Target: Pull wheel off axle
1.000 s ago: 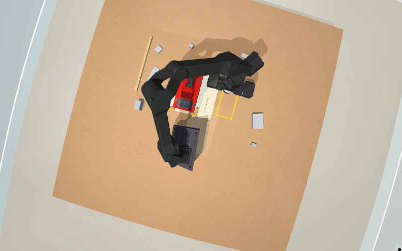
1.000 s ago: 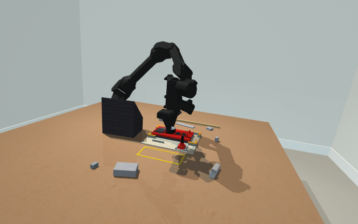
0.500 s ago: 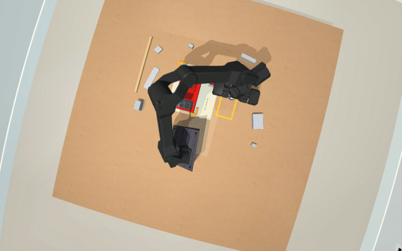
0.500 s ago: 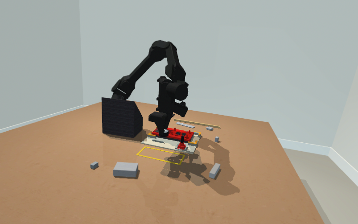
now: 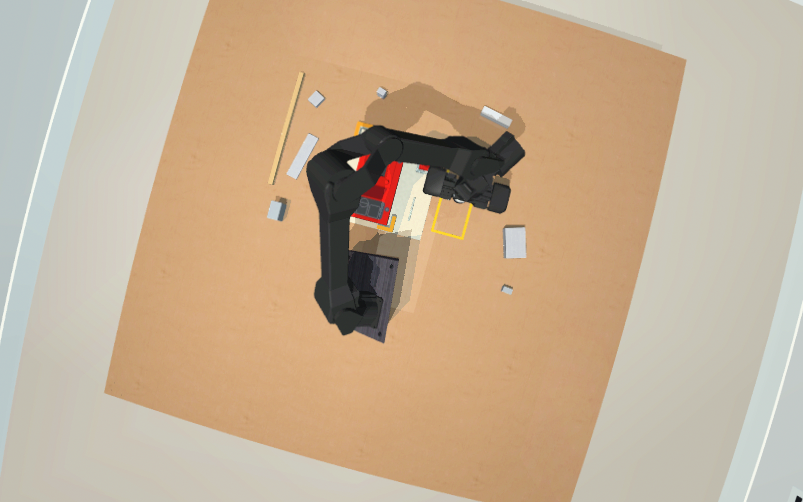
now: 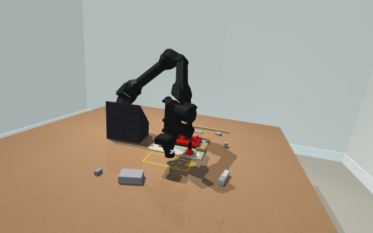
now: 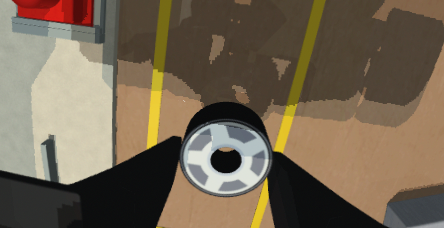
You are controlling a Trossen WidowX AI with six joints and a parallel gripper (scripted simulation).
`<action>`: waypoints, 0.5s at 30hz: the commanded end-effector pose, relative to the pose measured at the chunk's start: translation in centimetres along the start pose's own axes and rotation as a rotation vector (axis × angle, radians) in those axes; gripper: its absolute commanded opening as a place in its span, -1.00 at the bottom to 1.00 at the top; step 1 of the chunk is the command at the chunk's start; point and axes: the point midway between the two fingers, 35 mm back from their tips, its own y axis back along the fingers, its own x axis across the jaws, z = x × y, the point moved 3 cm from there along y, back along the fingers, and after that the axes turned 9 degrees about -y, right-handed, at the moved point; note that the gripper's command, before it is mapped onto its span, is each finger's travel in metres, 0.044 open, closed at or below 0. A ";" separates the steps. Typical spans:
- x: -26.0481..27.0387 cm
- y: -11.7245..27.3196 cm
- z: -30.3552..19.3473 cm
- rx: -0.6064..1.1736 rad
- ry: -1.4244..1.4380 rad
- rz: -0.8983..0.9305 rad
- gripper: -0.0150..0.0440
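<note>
- Pincer clamped on the wheel, low centre of the wrist view, hub hole facing the camera.
- Wheel is off the axle and hangs above the yellow outline on the bench, between its two long lines in the wrist view.
- Carry step, I'd say; next comes lowering it inside the lines, opening, then lifting away.
- Cream board at left and a grey block at lower right sit near, so the room is narrow.

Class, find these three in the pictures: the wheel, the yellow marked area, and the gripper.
wheel [image 7: 226, 159]: wrist view, pale hub face.
yellow marked area [image 6: 150, 161]: exterior view, near edge line.
gripper [image 7: 226, 165]: wrist view, between the fingertips.
</note>
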 end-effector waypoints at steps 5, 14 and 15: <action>0.2 -3.1 -0.5 0.007 -0.008 0.010 -0.49; 0.1 -2.7 -0.6 0.015 -0.005 0.006 0.13; 0.1 -2.7 -0.6 0.015 -0.005 0.006 0.22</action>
